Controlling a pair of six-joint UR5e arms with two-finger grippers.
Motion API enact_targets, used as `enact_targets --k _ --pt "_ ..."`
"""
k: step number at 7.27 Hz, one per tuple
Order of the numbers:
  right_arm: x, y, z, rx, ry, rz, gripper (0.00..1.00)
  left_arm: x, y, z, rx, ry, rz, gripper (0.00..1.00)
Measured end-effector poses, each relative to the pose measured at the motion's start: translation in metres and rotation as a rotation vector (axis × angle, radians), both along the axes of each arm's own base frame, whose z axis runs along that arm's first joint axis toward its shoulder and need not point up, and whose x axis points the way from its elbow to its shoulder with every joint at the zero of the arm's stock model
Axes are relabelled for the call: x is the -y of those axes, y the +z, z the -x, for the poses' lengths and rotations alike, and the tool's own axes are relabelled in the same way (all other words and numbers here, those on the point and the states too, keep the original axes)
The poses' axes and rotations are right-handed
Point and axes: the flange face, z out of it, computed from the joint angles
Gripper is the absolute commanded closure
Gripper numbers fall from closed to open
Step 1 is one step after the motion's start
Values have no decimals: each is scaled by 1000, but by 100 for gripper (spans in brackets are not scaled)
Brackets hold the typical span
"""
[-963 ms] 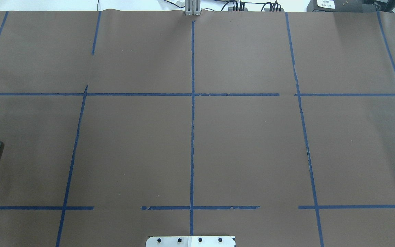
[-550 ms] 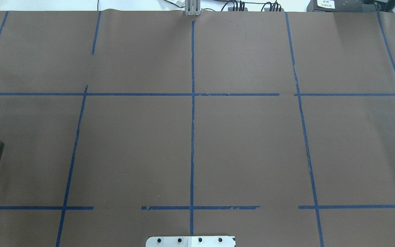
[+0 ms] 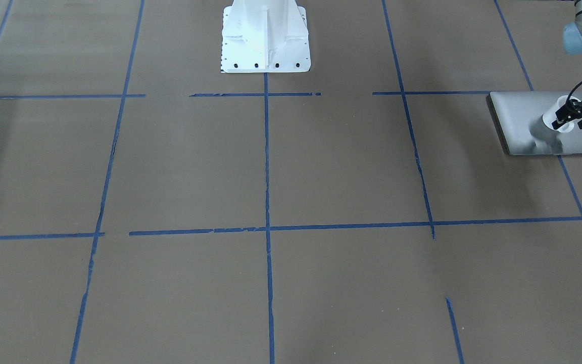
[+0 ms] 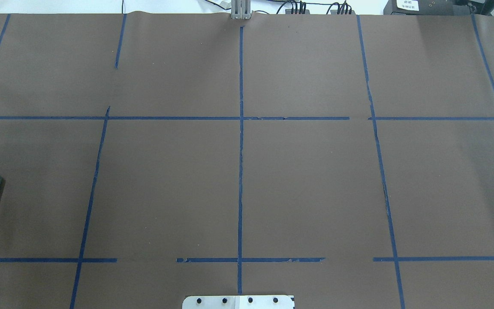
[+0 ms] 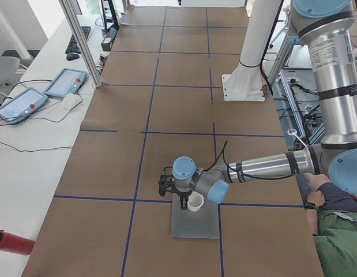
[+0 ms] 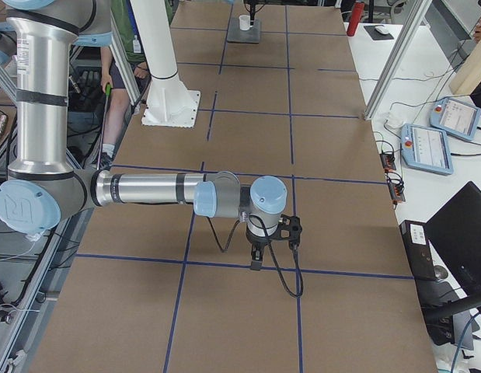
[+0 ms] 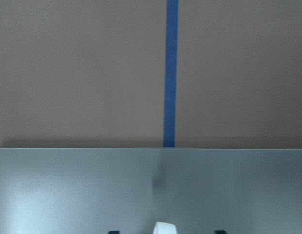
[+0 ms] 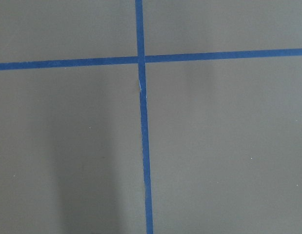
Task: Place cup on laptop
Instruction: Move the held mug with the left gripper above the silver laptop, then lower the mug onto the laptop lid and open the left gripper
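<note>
The cup is over the lid of the laptop, which lies flat on the counter at the robot's left end. From the left-end camera the cup stands upright, rim up, above the half of the lid farther from that camera. Its shadow falls on the grey metal beside it. Whether its base rests on the lid or hangs just above it cannot be told.

The left fingers come down on the cup from above. In the left wrist view their two dark tips stand at the bottom edge, well spread. A small white curve of the cup shows midway between them, with bare lid on either side. The lower edge of that view cuts off the pads, so it cannot be told whether they are pressing the cup or standing clear of it.

The right fingers point down over bare counter beside a tape crossing, well apart from the laptop. They are wide open.

The counter is covered in brown paper marked with a grid of blue tape. A white pedestal is bolted at the robot's side. Along the far side runs a white desk with two teach pendants and a keyboard. A person in a green top sits by the robot's left arm.
</note>
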Motion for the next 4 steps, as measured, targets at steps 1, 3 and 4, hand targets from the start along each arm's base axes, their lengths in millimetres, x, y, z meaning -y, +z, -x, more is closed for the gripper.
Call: enact_targets --k 1,3,4 --pt "0 0 0 0 0 0 0 3 -9 1 -20 -3 -3 0" --pt "0 0 0 0 0 0 0 22 -30 1 -32 -14 -11 0" --pt "0 0 0 0 0 0 0 35 -42 -1 -39 -19 -27 0"
